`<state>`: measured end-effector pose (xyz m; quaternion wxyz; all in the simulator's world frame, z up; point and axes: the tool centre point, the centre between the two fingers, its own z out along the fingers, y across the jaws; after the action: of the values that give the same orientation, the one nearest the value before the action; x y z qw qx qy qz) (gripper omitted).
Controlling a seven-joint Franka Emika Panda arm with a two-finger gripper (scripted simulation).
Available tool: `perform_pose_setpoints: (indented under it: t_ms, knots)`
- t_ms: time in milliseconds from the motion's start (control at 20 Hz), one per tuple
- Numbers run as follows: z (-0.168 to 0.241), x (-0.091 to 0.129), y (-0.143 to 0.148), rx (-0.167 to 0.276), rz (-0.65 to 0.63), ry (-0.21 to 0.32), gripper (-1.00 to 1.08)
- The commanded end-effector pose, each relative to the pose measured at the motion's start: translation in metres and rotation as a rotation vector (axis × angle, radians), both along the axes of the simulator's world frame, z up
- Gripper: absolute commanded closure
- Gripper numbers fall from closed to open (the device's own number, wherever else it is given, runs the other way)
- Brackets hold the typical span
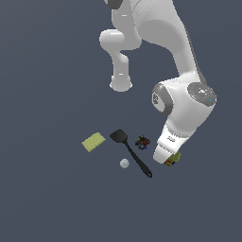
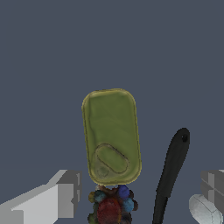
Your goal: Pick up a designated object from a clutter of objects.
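Note:
The designated object, a rounded-rectangular tin can (image 2: 111, 135) with an olive-yellow top, lies flat on the floor below my wrist camera. My gripper (image 2: 140, 187) is open above it, and the can lies a little off the line between the fingers. One grey finger (image 2: 65, 192) stands on one side and the other finger (image 2: 213, 183) far on the other. In the exterior view only a corner of the can (image 1: 173, 159) peeks out under the white hand (image 1: 166, 147). The rest of the clutter of objects lies toward the exterior view's left.
A black spatula (image 1: 131, 152) lies diagonally beside the can, its handle (image 2: 172, 173) between the can and one finger. A white ball (image 1: 124, 163), a tiny dark multicoloured piece (image 1: 142, 142) a little apart from the can's end, and a flat yellow-green block (image 1: 93, 142) lie nearby.

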<state>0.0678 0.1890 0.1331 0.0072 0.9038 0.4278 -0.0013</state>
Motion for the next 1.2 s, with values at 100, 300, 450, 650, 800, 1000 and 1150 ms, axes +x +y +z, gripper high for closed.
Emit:
perform_pose_setpoints:
  t_ms: [100,300,450,650,800,1000,1150]
  knots:
    - [-0.018,-0.002,0.02,0.01,0.079,0.003,-0.92]
    - [-0.024,-0.003,0.027,0.014,0.106,0.004,-0.92]
    - [-0.024,-0.003,0.026,0.013,0.101,0.006,-0.92]
    - [-0.034,-0.003,0.026,0.013,0.103,0.005,-0.92]
    - [-0.049,-0.004,0.027,0.013,0.105,0.005,-0.92]
    - [-0.068,-0.004,0.027,0.014,0.107,0.005,-0.92]
    - [-0.074,-0.003,0.027,0.014,0.107,0.005,-0.92]
